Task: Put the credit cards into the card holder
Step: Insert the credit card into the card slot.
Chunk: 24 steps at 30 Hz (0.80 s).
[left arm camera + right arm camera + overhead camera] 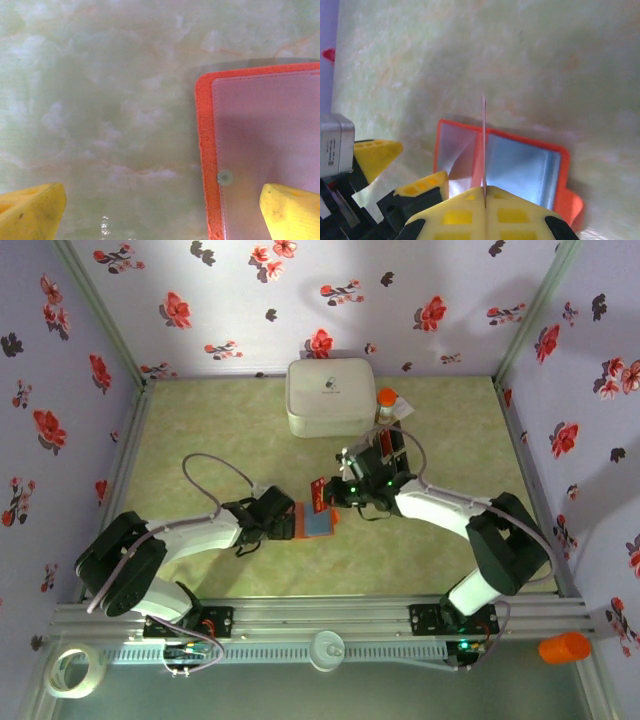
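The orange card holder lies open on the green table, its blue-grey inside facing up. My right gripper is shut on a red credit card. In the right wrist view the card shows edge-on, upright over the holder's middle fold. My left gripper is open at the holder's left side. One of its yellow fingertips sits over the left flap, the other over bare table. What look like more red and black cards stand behind my right wrist.
A large white rounded case sits at the back centre, with an orange-capped bottle beside it. Flowered walls close in the table on three sides. A tape roll and an orange piece lie beyond the front rail.
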{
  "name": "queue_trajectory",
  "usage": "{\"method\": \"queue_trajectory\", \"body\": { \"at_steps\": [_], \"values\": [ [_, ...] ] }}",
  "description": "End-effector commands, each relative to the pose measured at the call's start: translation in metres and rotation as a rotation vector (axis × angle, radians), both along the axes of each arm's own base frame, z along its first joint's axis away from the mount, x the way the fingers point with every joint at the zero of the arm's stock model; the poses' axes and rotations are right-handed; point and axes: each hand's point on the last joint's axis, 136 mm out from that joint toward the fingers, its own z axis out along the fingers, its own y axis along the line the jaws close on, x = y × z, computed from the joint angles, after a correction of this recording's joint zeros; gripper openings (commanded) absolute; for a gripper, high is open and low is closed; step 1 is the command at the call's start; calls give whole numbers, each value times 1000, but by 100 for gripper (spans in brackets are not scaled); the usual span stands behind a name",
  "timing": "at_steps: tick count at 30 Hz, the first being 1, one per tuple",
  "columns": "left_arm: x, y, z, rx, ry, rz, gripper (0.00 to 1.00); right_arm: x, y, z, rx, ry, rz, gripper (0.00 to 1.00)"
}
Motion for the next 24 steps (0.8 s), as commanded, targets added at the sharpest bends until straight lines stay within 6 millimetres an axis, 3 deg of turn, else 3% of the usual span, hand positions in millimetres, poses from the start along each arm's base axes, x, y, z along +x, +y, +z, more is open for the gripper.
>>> {"method": "queue_trajectory", "body": {
  "at_steps": [1, 16, 24],
  "values": [
    [-4, 6, -1, 45, 11, 24, 100, 14, 19, 19, 169, -86, -55, 0],
    [-5, 7, -3, 67, 14, 37, 100, -4, 22, -26, 206, -102, -66, 0],
    [-4, 7, -2, 71, 10, 36, 100, -9, 26, -40, 207, -69, -46, 0]
  ]
}}
